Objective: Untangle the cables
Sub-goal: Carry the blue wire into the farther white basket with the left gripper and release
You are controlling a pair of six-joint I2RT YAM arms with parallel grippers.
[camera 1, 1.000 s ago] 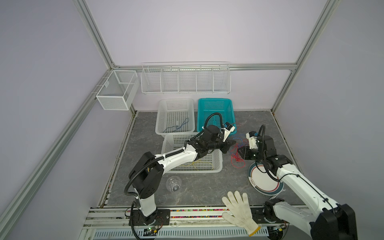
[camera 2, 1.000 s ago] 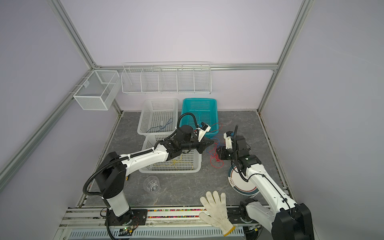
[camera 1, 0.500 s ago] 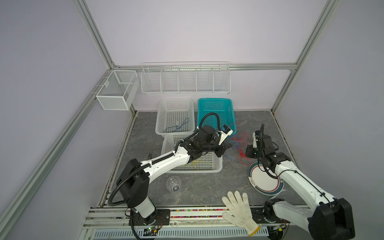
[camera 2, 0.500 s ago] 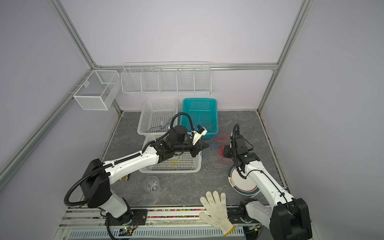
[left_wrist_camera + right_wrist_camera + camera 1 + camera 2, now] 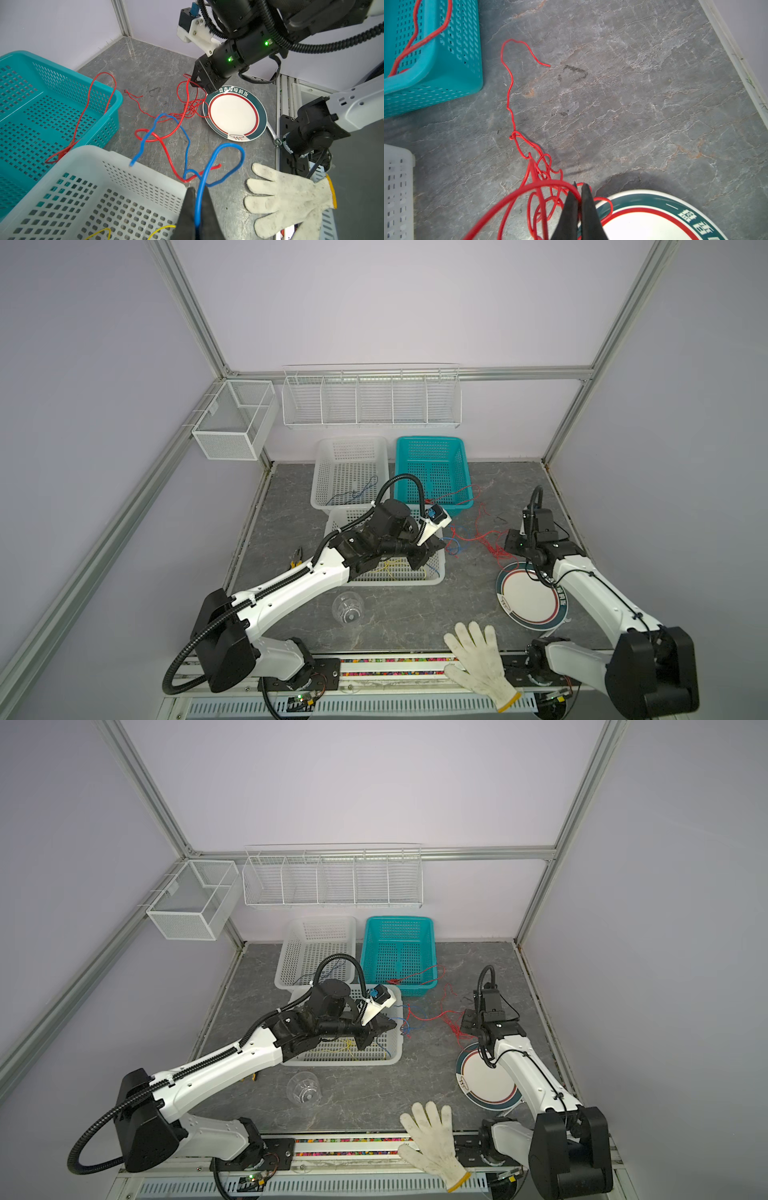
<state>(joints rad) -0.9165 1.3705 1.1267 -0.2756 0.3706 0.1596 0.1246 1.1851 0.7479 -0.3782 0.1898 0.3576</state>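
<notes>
My left gripper is shut on a blue cable, over the right rim of the near white basket. That blue cable loops out and crosses a red cable on the grey floor. My right gripper is shut on a strand of the red cable's tangle, beside the plate. In both top views the grippers stand apart with the cables strung between them. Another red cable hangs over the teal basket's rim. Yellow cable lies in the near basket.
The far white basket holds a blue wire. The teal basket is at the back. A work glove, a clear cup, pliers and a wrench lie about. Wire racks hang on the back wall.
My right gripper has shut on the red tangle and moved right toward the plate. The left gripper drew back left with the blue cable, so the cables are spread out between them.
</notes>
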